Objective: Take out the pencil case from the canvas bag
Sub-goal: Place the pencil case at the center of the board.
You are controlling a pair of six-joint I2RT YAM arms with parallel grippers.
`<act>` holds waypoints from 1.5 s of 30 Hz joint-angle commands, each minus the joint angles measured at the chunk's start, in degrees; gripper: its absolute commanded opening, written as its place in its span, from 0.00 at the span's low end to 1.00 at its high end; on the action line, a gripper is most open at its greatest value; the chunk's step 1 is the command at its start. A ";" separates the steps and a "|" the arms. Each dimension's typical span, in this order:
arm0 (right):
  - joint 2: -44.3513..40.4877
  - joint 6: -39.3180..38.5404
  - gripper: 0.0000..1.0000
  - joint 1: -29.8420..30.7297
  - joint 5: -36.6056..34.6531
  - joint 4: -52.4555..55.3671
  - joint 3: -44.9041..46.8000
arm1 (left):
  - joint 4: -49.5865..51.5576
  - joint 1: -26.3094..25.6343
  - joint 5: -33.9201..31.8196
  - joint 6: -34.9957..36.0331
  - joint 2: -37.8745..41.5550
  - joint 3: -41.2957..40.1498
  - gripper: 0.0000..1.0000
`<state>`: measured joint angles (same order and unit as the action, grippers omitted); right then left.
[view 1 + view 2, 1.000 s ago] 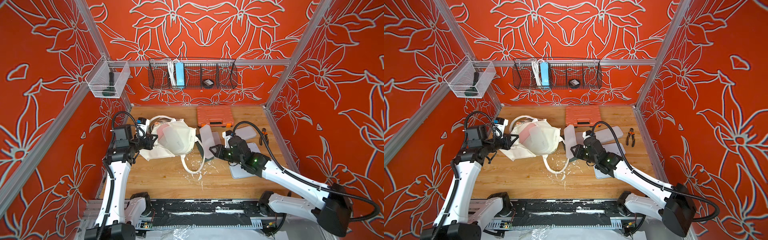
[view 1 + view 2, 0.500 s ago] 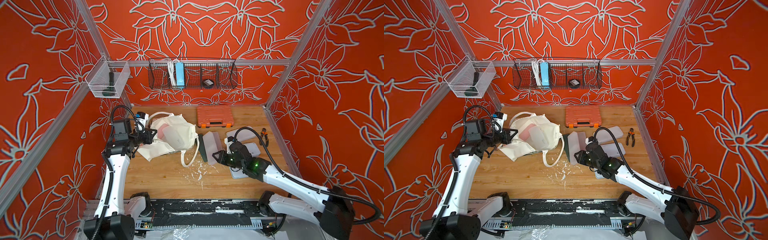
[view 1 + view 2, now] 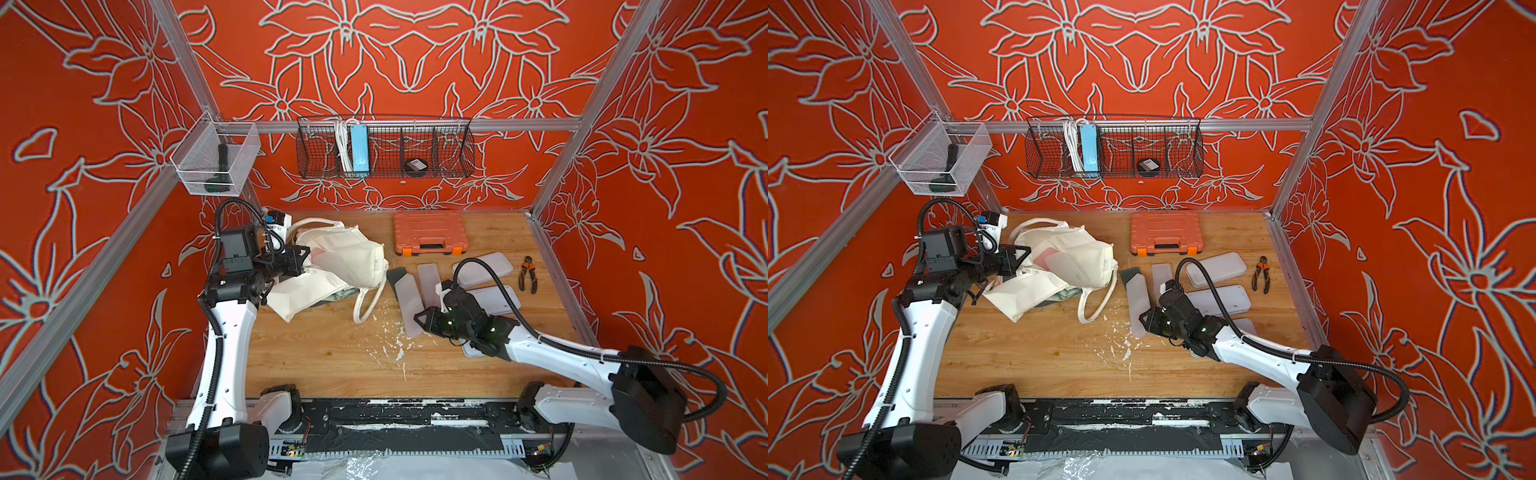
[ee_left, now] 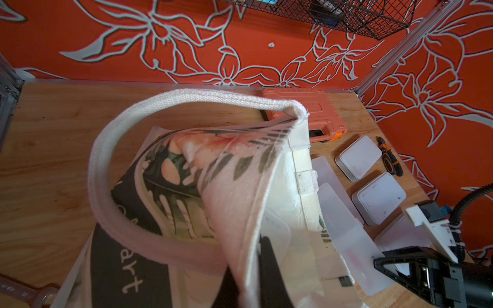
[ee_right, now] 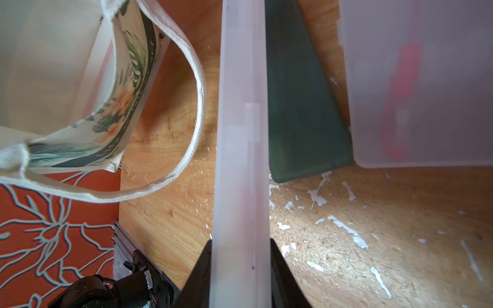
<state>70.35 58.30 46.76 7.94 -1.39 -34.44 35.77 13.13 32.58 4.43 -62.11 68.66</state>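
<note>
The cream canvas bag (image 3: 345, 262) (image 3: 1075, 259) lies crumpled at the back left of the wooden table, one handle looped toward the middle. My left gripper (image 3: 305, 255) (image 3: 1021, 255) (image 4: 249, 277) is shut on the cloth at the bag's rim (image 4: 234, 181). The pencil case (image 3: 408, 303) (image 3: 1138, 303) is a long frosted translucent box, outside the bag and to its right. My right gripper (image 3: 419, 322) (image 3: 1144, 322) (image 5: 241, 256) is shut on its near end, holding it edge-on (image 5: 241, 160) low over the table. The bag's printed face (image 5: 125, 101) shows beside it.
A dark green flat piece (image 3: 397, 274) and another frosted case (image 3: 429, 278) lie right beside the held case. Behind are two white flat cases (image 3: 482, 270), pliers (image 3: 528, 278) and an orange tool case (image 3: 430, 232). A wire basket (image 3: 384, 147) and a clear bin (image 3: 216, 162) hang on the walls.
My right gripper has lowered the pencil case toward the table. My left gripper has pulled the bag's rim back, and the handle loop has settled nearer the bag.
</note>
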 commanded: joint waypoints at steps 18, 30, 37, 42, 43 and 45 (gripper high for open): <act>11.57 3.66 0.22 5.53 -3.42 -10.68 -6.23 | -6.41 0.15 -1.44 -1.53 2.94 2.79 0.00; 21.41 0.85 0.22 4.20 -8.93 -4.97 -20.92 | -6.15 0.23 -1.08 -1.90 4.34 3.25 0.00; 30.89 0.02 0.22 1.43 -8.05 -5.46 -29.44 | -6.24 0.15 -2.07 -1.44 4.52 3.23 0.00; 35.27 1.48 0.22 0.70 -4.95 -8.61 -30.57 | -6.33 0.15 -2.43 -1.66 4.36 3.51 0.00; 35.78 2.04 0.22 0.70 -4.26 -9.47 -30.12 | -6.41 0.18 -2.43 -1.79 4.34 3.49 0.00; 36.27 3.05 0.21 0.70 -3.51 -10.99 -28.85 | -6.41 0.23 -2.46 -1.79 4.30 3.41 0.00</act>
<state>106.13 60.38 47.20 2.57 -8.23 -63.66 35.70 13.13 28.97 2.70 -59.81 68.99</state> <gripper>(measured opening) 0.291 0.086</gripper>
